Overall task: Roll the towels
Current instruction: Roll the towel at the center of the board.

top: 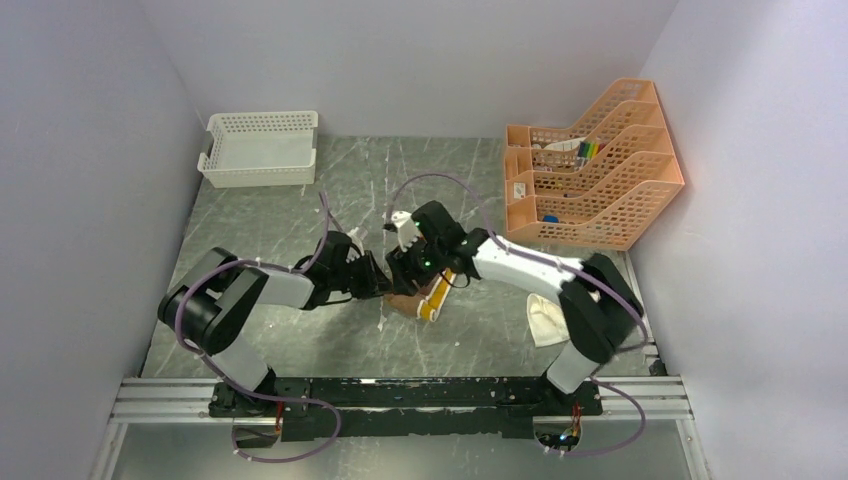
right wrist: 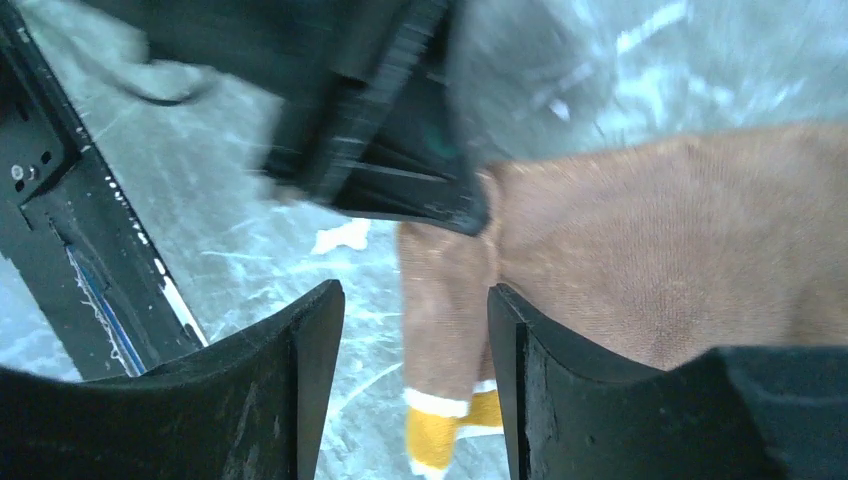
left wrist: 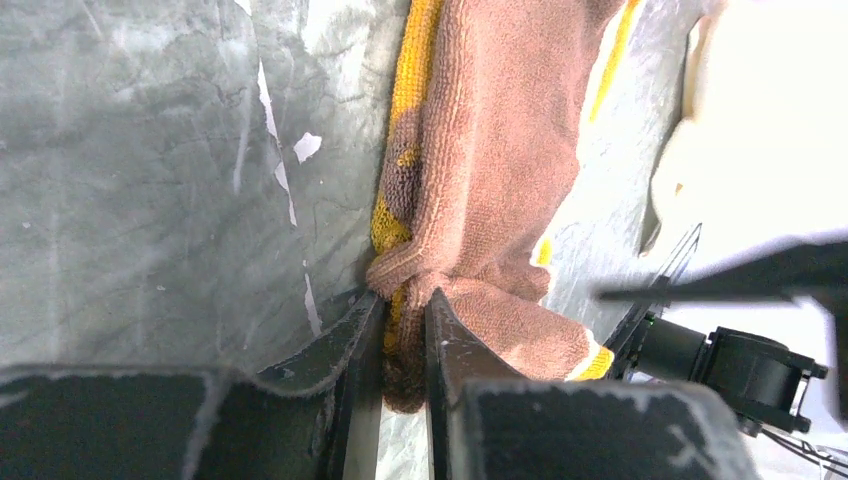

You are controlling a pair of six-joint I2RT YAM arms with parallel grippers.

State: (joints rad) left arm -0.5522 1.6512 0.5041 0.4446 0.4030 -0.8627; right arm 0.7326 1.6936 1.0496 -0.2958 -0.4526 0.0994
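The mustard-yellow and brown towel (top: 425, 299) lies bunched at the table's middle, under both grippers. My left gripper (top: 385, 283) is shut on a fold of that towel (left wrist: 470, 190), pinched between its fingers. My right gripper (top: 412, 270) is open just above the same towel (right wrist: 680, 250); a brown flap with a yellow tip hangs between its fingers (right wrist: 310, 370), against the right one. The left gripper's fingers show as a dark blurred shape at the top of the right wrist view. The cream towel (top: 547, 320) lies crumpled at the right, beside the right arm's base.
A white lattice basket (top: 260, 149) stands at the back left. An orange tiered file organiser (top: 595, 170) with small items stands at the back right. Purple cables loop over both arms. Walls close in on both sides.
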